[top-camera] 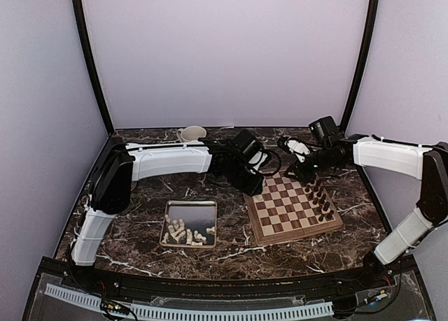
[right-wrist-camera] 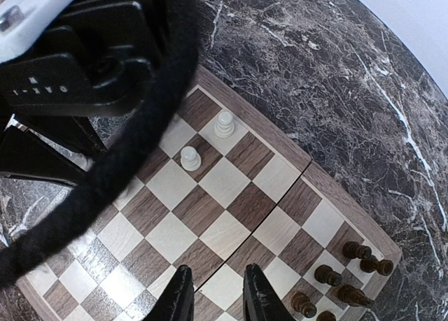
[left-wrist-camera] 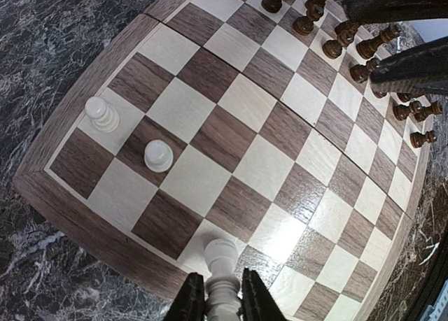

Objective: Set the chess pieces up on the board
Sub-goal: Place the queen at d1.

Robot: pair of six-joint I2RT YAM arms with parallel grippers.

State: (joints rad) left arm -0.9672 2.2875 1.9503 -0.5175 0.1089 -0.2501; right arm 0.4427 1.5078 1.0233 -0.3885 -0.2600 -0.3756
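While the top view sets the board (top-camera: 294, 210) near the marble table's (top-camera: 140, 202) right edge, a tray (top-camera: 192, 210) of white pieces (top-camera: 183, 231) sits beside it on the left, and lilac walls (top-camera: 224, 55) enclose all. Both arms reach the board's far edge: the left gripper (top-camera: 250, 188) at its far left corner, the right gripper (top-camera: 299, 173) just beside. The left wrist view shows the fingers (left-wrist-camera: 190, 300) clamping a white piece (left-wrist-camera: 222, 261) upright at the board's edge, with two other white pieces (left-wrist-camera: 158, 155) standing near a corner. In the right wrist view the fingers (right-wrist-camera: 178, 296) are narrowly apart over the board, holding nothing.

A robotics test booth is shown: a dark marble-patterned table (top-camera: 231, 254) is enclosed by plain pale walls (top-camera: 224, 48) and black corner poles (top-camera: 91, 62), with a slotted cable duct (top-camera: 196, 312) fixed along the near edge.
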